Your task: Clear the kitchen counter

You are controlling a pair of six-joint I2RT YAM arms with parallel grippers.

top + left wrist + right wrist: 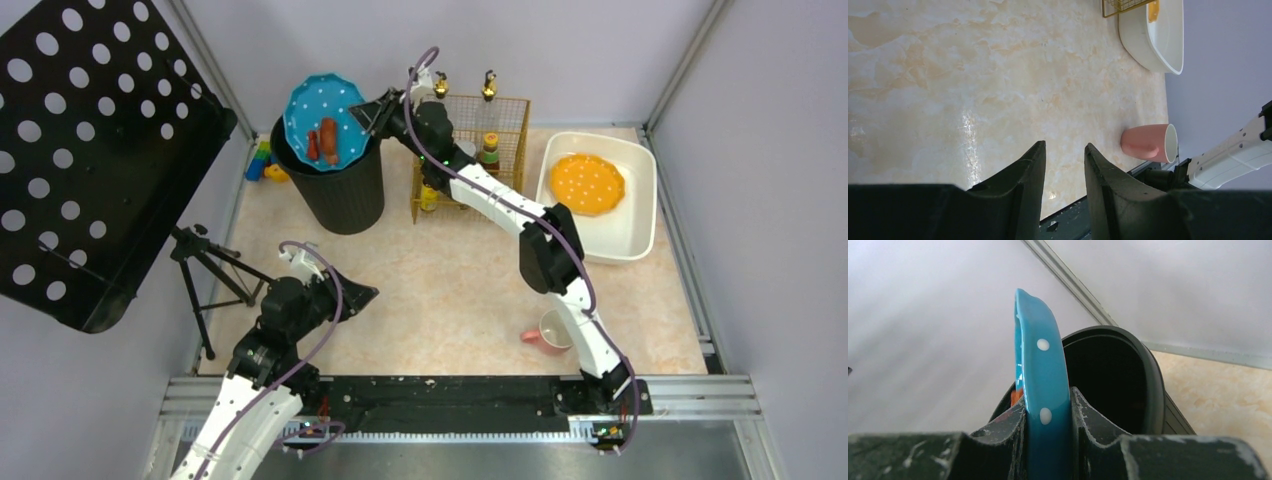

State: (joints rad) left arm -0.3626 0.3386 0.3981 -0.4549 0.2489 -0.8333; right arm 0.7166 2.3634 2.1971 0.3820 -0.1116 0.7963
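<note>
Honestly, the risky bit is the blue plate [325, 120]. The right gripper [383, 112] pinches it by the rim, tilted over the black bin [340, 195], with a couple of sausage-looking scraps [322, 142] on it. If the tilt gets too steep or the pinch slips, I reckon the whole plate goes in with them.

The left gripper [1064, 150] hangs empty over the near left part of the counter [440, 290], jaws a narrow gap apart.

A white tub [640, 200] at the far right corner holds an orange plate [587, 184]. The wire basket [505, 110] at the far edge holds bottles [489, 150]. The bin's inside just looks dark. A pink mug [545, 332] stands upright by the near edge, and I can't see inside it.
</note>
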